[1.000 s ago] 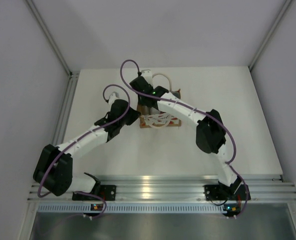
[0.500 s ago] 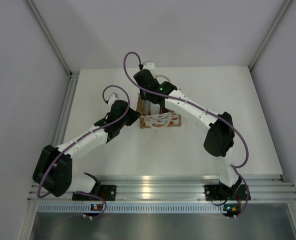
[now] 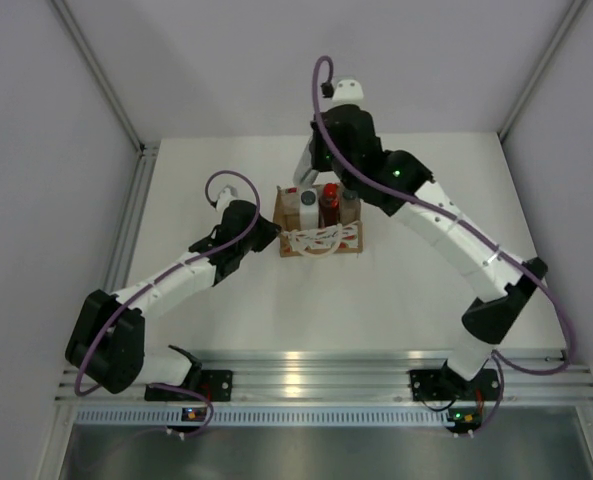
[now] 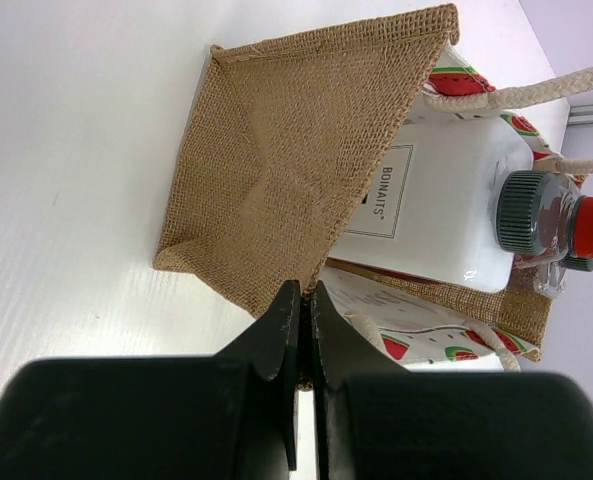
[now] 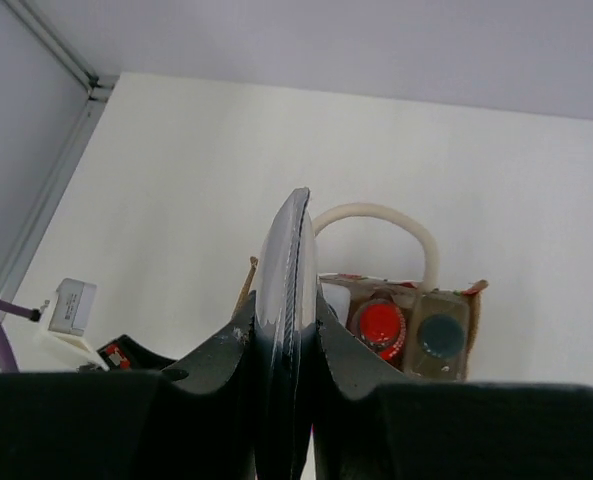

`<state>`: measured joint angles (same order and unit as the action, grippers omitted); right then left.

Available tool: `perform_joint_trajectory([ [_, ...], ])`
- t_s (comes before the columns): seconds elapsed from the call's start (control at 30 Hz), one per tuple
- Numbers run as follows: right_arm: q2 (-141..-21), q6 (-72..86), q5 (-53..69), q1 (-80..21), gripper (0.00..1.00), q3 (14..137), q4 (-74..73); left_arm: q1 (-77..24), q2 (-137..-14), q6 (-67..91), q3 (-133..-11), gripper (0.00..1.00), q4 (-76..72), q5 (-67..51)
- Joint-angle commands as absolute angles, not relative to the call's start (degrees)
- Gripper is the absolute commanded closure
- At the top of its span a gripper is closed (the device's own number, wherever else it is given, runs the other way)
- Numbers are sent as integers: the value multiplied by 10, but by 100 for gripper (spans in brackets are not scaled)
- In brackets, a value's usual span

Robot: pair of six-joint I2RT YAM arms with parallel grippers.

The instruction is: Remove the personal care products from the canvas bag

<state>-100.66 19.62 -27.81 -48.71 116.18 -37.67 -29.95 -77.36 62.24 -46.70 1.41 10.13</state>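
Right gripper (image 5: 287,312): clamped on the squeeze tube (image 5: 285,240), high over the canvas bag (image 3: 319,238). Left gripper (image 4: 303,320): pinched shut on the bag's wall. Inside stood the red bottle (image 5: 381,322). Could have dropped the tube back in, given so thin a hold

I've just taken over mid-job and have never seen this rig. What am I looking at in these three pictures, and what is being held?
Two robot arms are bolted at the near edge of a white table. One picture looks down from above and the other two come from cameras on each wrist. The left gripper has its fingers pinched on the edge of the canvas bag. The right gripper holds a white-grey squeeze tube raised above the bag. Inside the bag stand a white container, a red bottle and a grey-capped bottle.
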Motion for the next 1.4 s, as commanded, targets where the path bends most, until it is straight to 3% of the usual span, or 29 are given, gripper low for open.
perform_joint_trajectory([
  [0.0,-904,172,-317,-462,100,1157,-360,-298,-761,619,-464,100,25,124],
  [0.23,-813,170,-305,-307,100,1038,-375,-298,-755,615,-463,100,26,124],
  [0.53,-788,136,-190,-172,100,812,-217,-297,-751,594,-476,100,26,114],
  [1.13,-884,147,-175,-155,100,658,-96,-297,-796,526,-521,100,27,50],
  [1.17,-883,147,-173,-155,96,657,-97,-297,-798,523,-524,100,26,50],
  [1.23,-882,147,-174,-156,77,655,-99,-297,-802,521,-526,100,27,50],
  [1.37,-877,149,-178,-156,56,656,-114,-297,-808,518,-532,100,27,46],
])
